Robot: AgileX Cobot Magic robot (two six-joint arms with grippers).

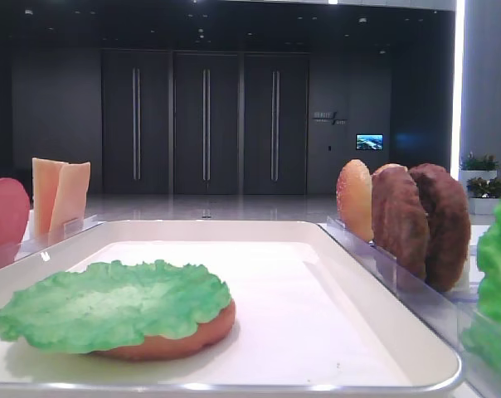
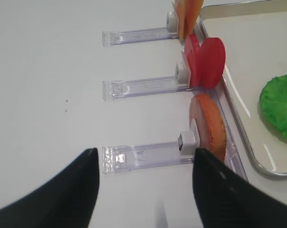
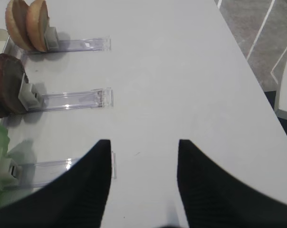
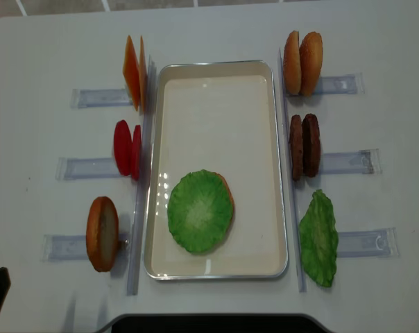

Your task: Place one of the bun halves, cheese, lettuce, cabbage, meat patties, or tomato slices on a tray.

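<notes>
Right end effector (image 3: 143,185) spread, nothing between its fingers, hovering over bare table (image 3: 181,71) just past the outer ends of the clear racks (image 3: 70,99). Left end effector (image 2: 143,190) also spread and empty, over the table on the other side, its fingers framing the end of the near rack (image 2: 143,156).

Tray (image 4: 279,173) sits mid-table. On it, toward the near end: one bun half (image 1: 192,336) lying flat with a lettuce leaf (image 4: 199,210) laid on top, covering most of it. Rest of the tray liner is bare.

Left of tray, standing on edge in racks, far to near: cheese slices (image 4: 132,73), tomato slices (image 4: 126,148), single bun half (image 4: 102,233).

Right of tray, far to near: two bun halves (image 4: 303,62), two patties (image 4: 304,146), another lettuce leaf (image 4: 318,237). All stock sits just beside the tray rim, upright, not touching either end effector.
</notes>
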